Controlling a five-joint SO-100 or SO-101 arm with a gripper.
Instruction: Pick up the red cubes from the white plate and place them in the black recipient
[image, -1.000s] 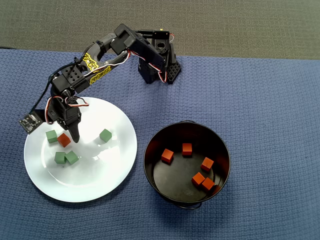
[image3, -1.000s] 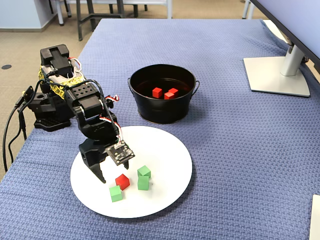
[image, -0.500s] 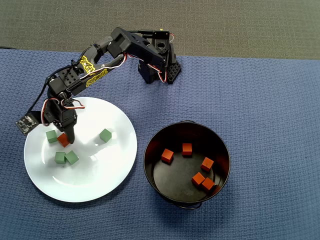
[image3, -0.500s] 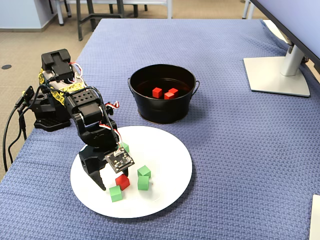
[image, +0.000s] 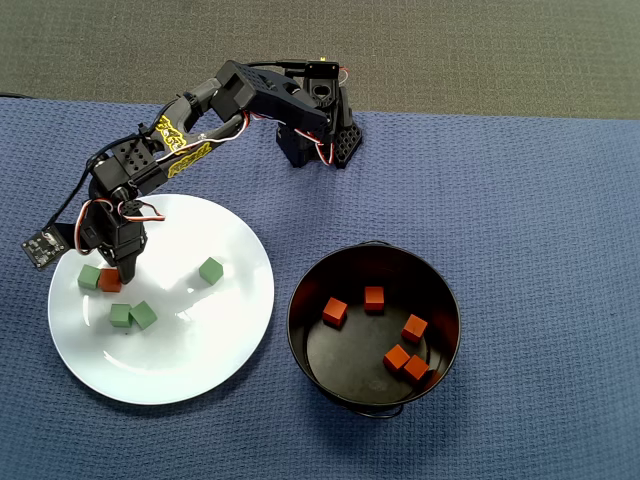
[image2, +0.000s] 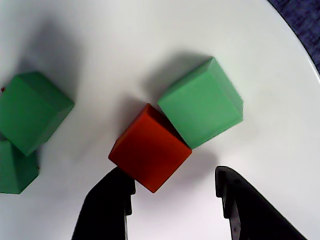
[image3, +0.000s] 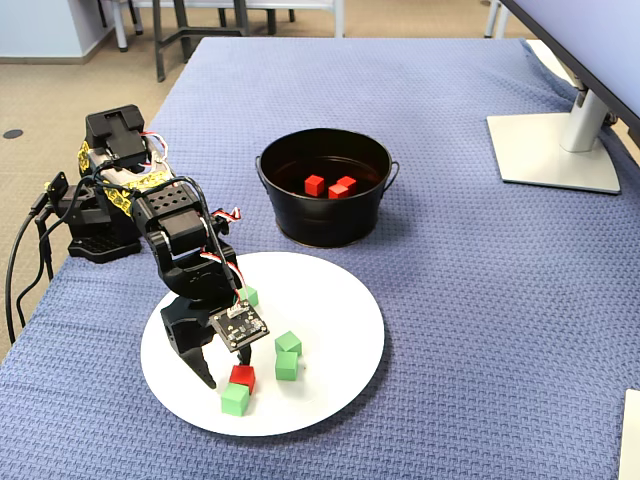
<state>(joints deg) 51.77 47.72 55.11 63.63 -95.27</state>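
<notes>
Wrist view: gripper (image2: 175, 187) partly open, holding nothing. Left finger (image2: 107, 200) tip touches the lower-left edge of the last red cube (image2: 150, 147) on the white plate (image2: 150, 40); right finger stands clear of it. A green cube (image2: 202, 102) abuts the red one's upper right side; two more green cubes sit at far left, touching each other.

Overhead view: arm reaches down over the plate's left part (image: 200, 350); red cube (image: 110, 281) beside a green cube. Black recipient (image: 300, 340) right of the plate, apart from it, holding five red cubes (image: 375, 299).
</notes>
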